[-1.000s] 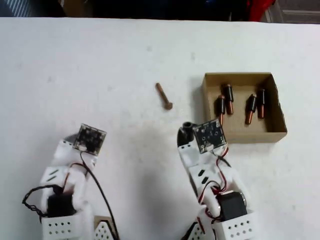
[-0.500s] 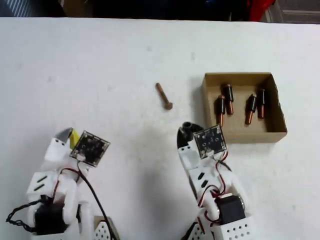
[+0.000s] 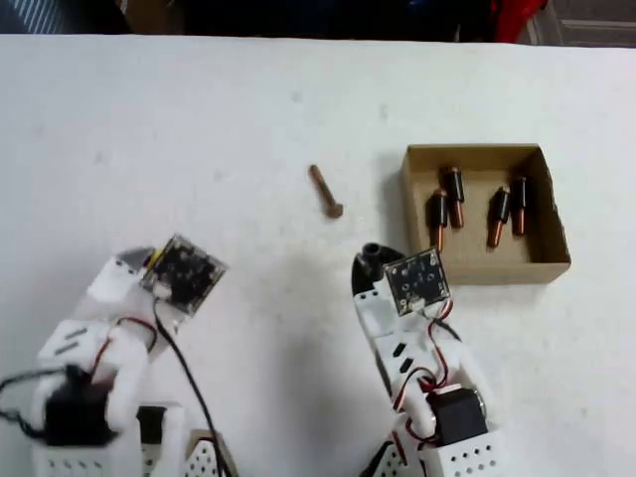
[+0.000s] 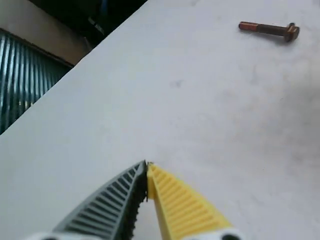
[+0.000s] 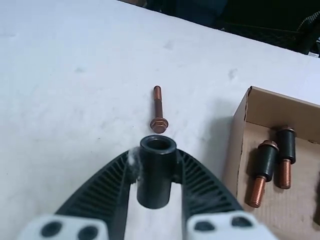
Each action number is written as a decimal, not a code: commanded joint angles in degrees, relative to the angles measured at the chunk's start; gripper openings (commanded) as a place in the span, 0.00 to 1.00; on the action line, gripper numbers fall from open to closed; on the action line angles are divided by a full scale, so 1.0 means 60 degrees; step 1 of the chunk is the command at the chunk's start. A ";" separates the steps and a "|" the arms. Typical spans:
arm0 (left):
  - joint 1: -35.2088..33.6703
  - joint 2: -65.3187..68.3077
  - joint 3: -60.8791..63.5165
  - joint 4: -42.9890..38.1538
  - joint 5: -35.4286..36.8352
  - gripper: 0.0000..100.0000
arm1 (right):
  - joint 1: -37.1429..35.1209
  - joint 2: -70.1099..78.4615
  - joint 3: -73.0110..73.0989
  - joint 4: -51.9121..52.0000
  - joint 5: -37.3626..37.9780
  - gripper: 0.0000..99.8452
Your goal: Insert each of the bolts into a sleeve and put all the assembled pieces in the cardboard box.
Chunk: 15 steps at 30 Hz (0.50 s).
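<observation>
Bolt: you have one loose copper-coloured bolt (image 3: 326,192) lying flat on the white table (image 3: 199,119), just above the middle of the high view. It has a flanged hex head, and that head points toward the lower right of the frame.
Sleeve: a short black tube (image 5: 156,170) with an open bore, standing roughly upright. In the high view it sits below and right of the bolt, and the two are apart.
Right gripper: your right gripper (image 5: 157,160) has its black jaws closed partway round the sleeve, one on each side, gripping it.
Left gripper: your left gripper (image 4: 146,167), with one grey jaw and one yellow, is closed tip to tip with nothing between. It sits at the lower left of the high view, well apart from the bolt.
Cardboard box: the open brown box (image 3: 497,268) sits right of centre in the high view, just beside the right gripper.
Assembled pieces: four bolts in black sleeves (image 3: 455,196) lie on the box floor in two pairs, with copper ends showing.
Path: bare table lies between the sleeve's mouth and the bolt head.
Surroundings: a teal ribbed panel (image 4: 25,75) stands beyond the table edge.
</observation>
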<state>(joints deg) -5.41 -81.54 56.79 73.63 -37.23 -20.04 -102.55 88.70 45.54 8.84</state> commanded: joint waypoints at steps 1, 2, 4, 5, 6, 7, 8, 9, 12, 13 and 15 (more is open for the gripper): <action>0.0711 0.1692 -0.1187 -0.0234 -0.0029 0.02 | -0.0081 -0.0110 0.0015 -0.0271 -0.0088 0.02; 0.0857 0.2103 -0.1377 -0.0337 -0.0249 0.02 | -0.0095 -0.0110 0.0044 -0.0271 -0.0088 0.02; 0.1106 0.2952 -0.1641 -0.0674 -0.0542 0.02 | -0.0081 -0.0110 0.0044 -0.0271 -0.0073 0.02; 0.1165 0.3363 -0.1758 -0.0923 -0.0571 0.02 | -0.0066 -0.0110 0.0044 -0.0271 -0.0073 0.02; 0.1194 0.3744 -0.1875 -0.1216 -0.0557 0.02 | -0.0066 -0.0110 0.0044 -0.0271 -0.0073 0.02; 0.1209 0.4110 -0.1978 -0.1495 -0.0601 0.02 | -0.0066 -0.0110 0.0044 -0.0271 -0.0073 0.02; 0.1209 0.4476 -0.2095 -0.1729 -0.0630 0.02 | -0.0066 -0.0110 0.0044 -0.0271 -0.0073 0.02; 0.1209 0.4857 -0.2227 -0.1993 -0.0630 0.02 | -0.0066 -0.0110 0.0044 -0.0271 -0.0073 0.02; 0.1399 0.5956 -0.2491 -0.2784 -0.0630 0.02 | -0.0051 -0.0110 0.0044 -0.0271 -0.0073 0.02; 0.1473 0.6337 -0.2579 -0.3077 -0.0645 0.02 | -0.0051 -0.0110 0.0044 -0.0271 -0.0073 0.02; 0.1766 0.7128 -0.2769 -0.3560 -0.1158 0.02 | -0.0051 -0.0110 0.0044 -0.0271 -0.0073 0.02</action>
<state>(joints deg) 2.95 -44.44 43.96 57.27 -41.10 -20.04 -102.46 89.41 45.36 8.84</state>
